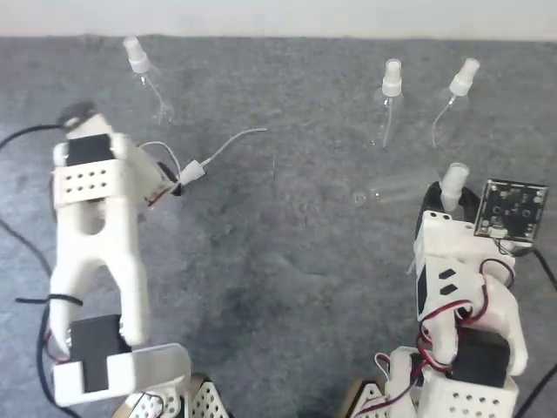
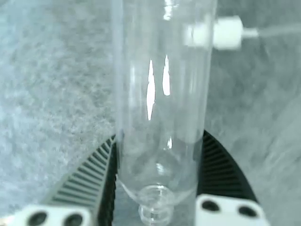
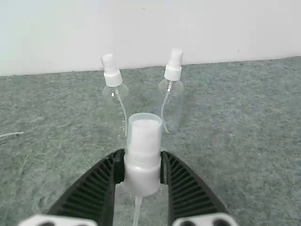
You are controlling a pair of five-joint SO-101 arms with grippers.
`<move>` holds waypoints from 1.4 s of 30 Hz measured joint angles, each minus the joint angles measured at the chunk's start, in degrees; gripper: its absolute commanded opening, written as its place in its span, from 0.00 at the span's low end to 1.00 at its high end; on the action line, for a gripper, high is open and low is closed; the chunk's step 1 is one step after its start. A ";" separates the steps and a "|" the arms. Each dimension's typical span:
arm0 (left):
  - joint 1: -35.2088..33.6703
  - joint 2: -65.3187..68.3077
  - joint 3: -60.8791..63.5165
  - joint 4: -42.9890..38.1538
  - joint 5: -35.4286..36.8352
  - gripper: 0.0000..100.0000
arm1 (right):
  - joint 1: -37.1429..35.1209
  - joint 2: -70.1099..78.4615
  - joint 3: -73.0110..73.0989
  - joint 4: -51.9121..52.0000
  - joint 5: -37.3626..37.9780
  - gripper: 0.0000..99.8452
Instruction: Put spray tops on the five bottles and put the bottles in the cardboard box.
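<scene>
Capping step, I judge. Right gripper [image 3: 142, 162] pinches a spray top [image 3: 141, 136], near the capped bottles [image 3: 114, 94]. Left gripper [image 2: 160, 146] is clamped on an uncapped bottle [image 2: 160, 70], well apart from them. Next I must align the tube with the neck.

a grey, felt-like mat [image 1: 287, 261] covers the table across the whole high view; its nap is mottled, with lighter and darker patches; a dimmer patch lies near the middle toward the near side; at the far edge the mat meets a plain white wall [image 1: 278, 16] in a straight line; the wall is evenly lit; the light is soft and diffuse; shadows on the mat are faint.
</scene>
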 measured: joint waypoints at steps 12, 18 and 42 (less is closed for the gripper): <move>-9.49 0.00 0.00 0.00 13.36 0.15 | -0.09 0.09 0.00 0.00 0.00 0.01; -14.77 0.00 5.71 -3.69 13.80 0.15 | -0.18 0.09 0.00 0.00 0.00 0.01; -14.59 -0.09 17.23 -16.00 13.89 0.25 | -0.18 0.09 0.00 0.00 0.00 0.01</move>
